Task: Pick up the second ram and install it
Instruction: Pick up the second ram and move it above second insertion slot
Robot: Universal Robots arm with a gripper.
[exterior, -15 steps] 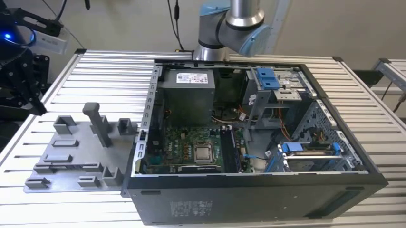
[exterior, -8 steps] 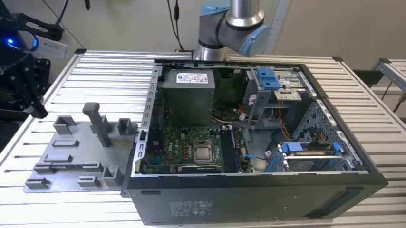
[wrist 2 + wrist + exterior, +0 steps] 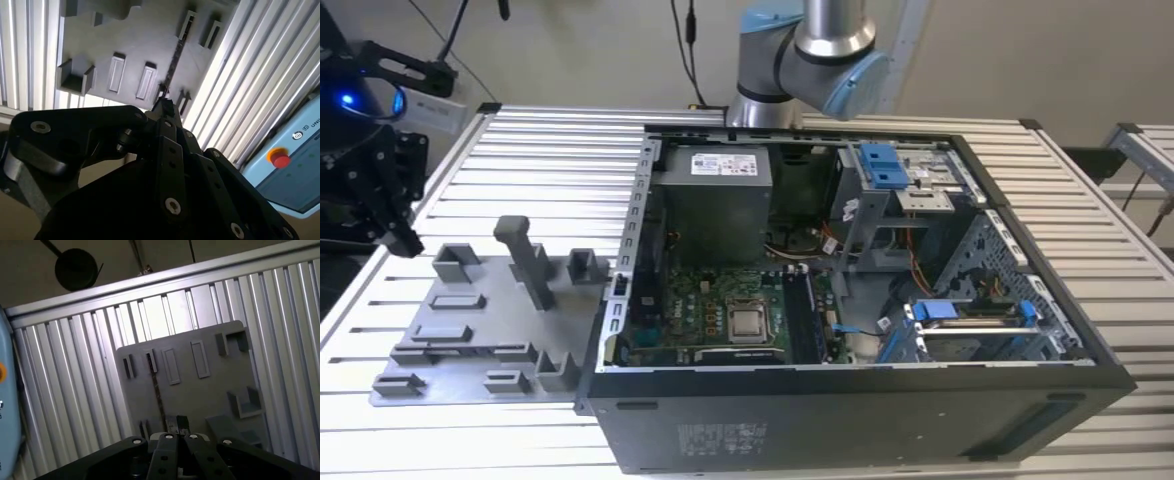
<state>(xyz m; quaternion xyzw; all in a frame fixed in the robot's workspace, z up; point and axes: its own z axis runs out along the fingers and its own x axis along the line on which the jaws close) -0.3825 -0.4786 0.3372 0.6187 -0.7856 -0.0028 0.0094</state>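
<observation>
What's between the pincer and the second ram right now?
Nothing: in both wrist views only open air separates the pincer from the second ram, standing on edge in the grey fixture.

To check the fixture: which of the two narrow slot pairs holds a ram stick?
The pair beside the rectangular pockets: the second ram stands on edge in it. The outer pair is empty.

Near end of second ram behind the pincer
</observation>
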